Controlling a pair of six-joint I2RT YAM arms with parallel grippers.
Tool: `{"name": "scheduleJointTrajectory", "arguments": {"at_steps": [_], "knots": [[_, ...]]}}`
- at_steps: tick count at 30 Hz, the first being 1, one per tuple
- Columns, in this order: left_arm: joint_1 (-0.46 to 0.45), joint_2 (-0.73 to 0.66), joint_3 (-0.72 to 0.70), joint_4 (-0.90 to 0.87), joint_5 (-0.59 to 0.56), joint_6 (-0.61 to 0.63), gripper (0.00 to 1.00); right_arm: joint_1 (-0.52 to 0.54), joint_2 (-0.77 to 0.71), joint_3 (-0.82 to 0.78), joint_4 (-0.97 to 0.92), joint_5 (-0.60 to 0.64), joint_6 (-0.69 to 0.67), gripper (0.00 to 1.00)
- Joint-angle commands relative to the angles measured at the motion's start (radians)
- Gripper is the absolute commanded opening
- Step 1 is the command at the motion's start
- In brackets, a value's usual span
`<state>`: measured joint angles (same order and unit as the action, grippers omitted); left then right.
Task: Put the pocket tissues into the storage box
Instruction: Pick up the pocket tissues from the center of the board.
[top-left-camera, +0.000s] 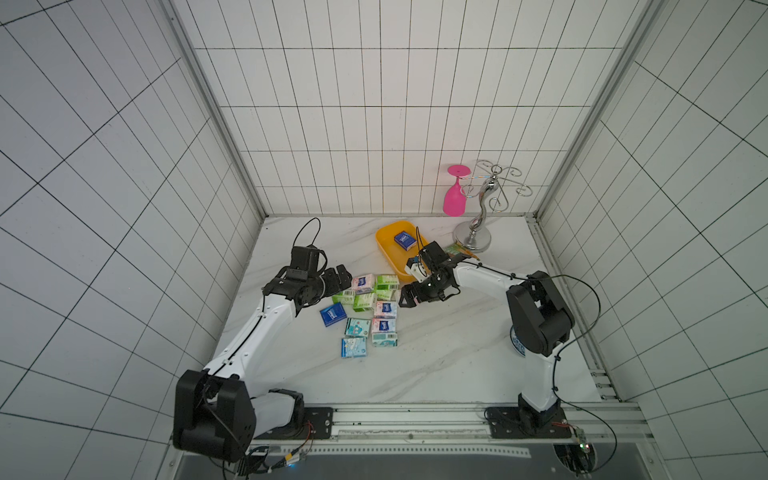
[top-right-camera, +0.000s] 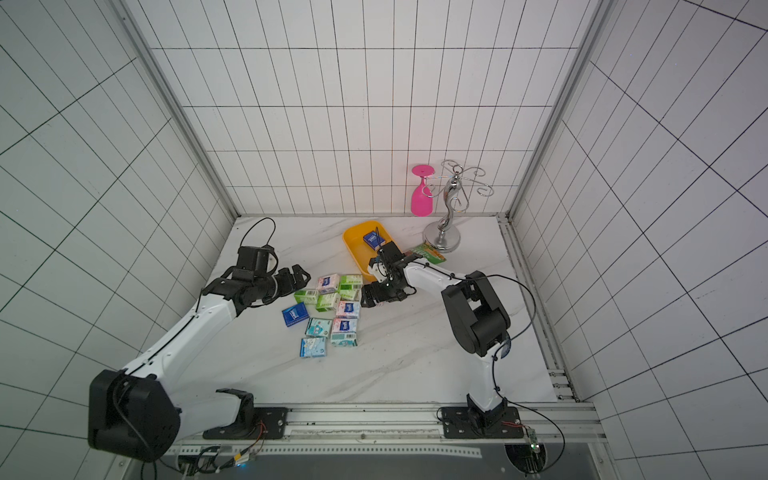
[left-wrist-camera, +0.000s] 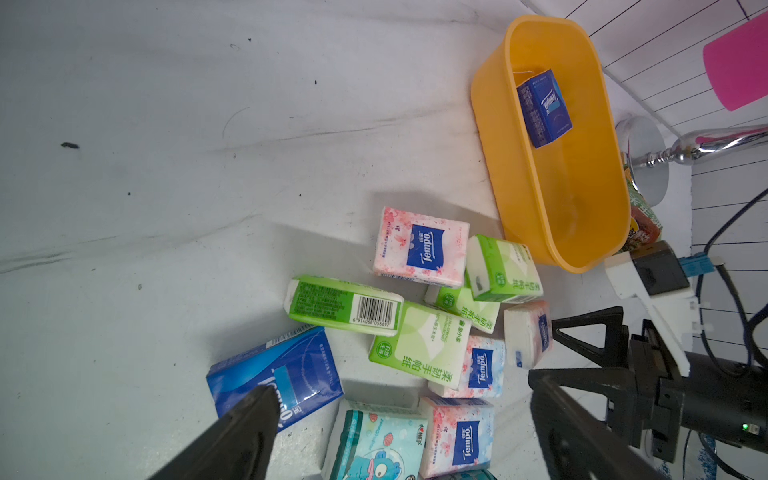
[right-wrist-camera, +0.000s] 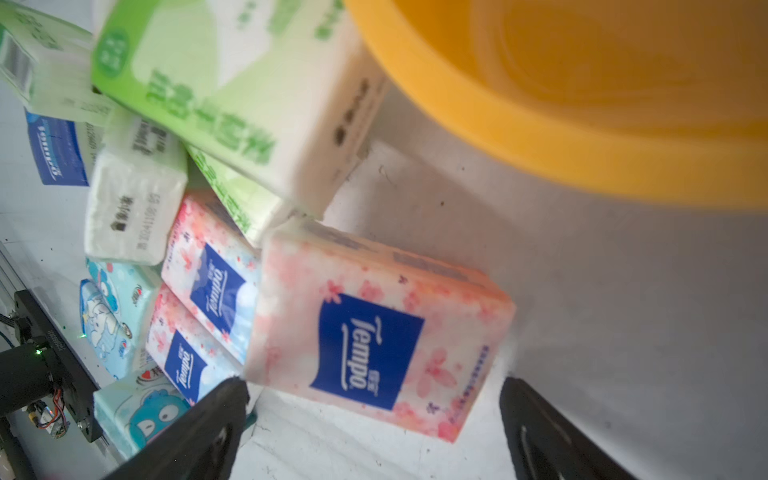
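Observation:
Several pocket tissues (top-left-camera: 365, 309) lie in a loose pile mid-table, printed green, pink-white, teal and dark blue. The yellow storage box (top-left-camera: 384, 253) sits behind the pile with one dark blue packet (top-left-camera: 404, 241) inside, also clear in the left wrist view (left-wrist-camera: 544, 108). My left gripper (top-left-camera: 343, 276) hovers open at the pile's left edge, its jaws wide over a dark blue packet (left-wrist-camera: 274, 374) and a teal one (left-wrist-camera: 374, 444). At the pile's right edge, my right gripper (top-left-camera: 405, 297) is open, and a pink-white packet (right-wrist-camera: 374, 345) lies tilted just beyond its fingertips (right-wrist-camera: 232, 399), not held.
A chrome glass rack (top-left-camera: 471, 239) with a pink glass (top-left-camera: 453, 195) hanging from it stands at the back right. A green-and-orange snack bag (top-left-camera: 461, 251) lies between the rack and the box. A blue-and-white bowl (top-left-camera: 517, 340) shows partly under the right arm.

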<state>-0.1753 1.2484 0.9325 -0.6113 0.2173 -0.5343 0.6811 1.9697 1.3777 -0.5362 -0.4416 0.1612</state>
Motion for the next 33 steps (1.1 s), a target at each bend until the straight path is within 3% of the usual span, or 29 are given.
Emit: {"name": "scheduleJointTrajectory", "arguments": {"at_steps": [1,11,17,22,33], "knots": [[0.003,-0.018,0.001,-0.01,-0.018,0.005,0.98,0.011,0.037,0.054,0.018,-0.018,-0.003,0.99],[0.005,-0.024,-0.004,-0.018,-0.032,0.015,0.98,0.019,0.087,0.087,0.023,0.022,0.058,1.0],[0.005,-0.026,-0.008,-0.016,-0.033,0.014,0.98,0.02,0.085,0.064,0.043,0.015,0.09,0.89],[0.005,-0.031,-0.014,-0.014,-0.041,0.014,0.98,0.021,0.061,0.054,0.048,0.014,0.113,0.7],[0.005,-0.018,-0.009,0.013,-0.022,0.001,0.98,0.02,-0.12,-0.05,-0.003,0.004,0.148,0.67]]}}
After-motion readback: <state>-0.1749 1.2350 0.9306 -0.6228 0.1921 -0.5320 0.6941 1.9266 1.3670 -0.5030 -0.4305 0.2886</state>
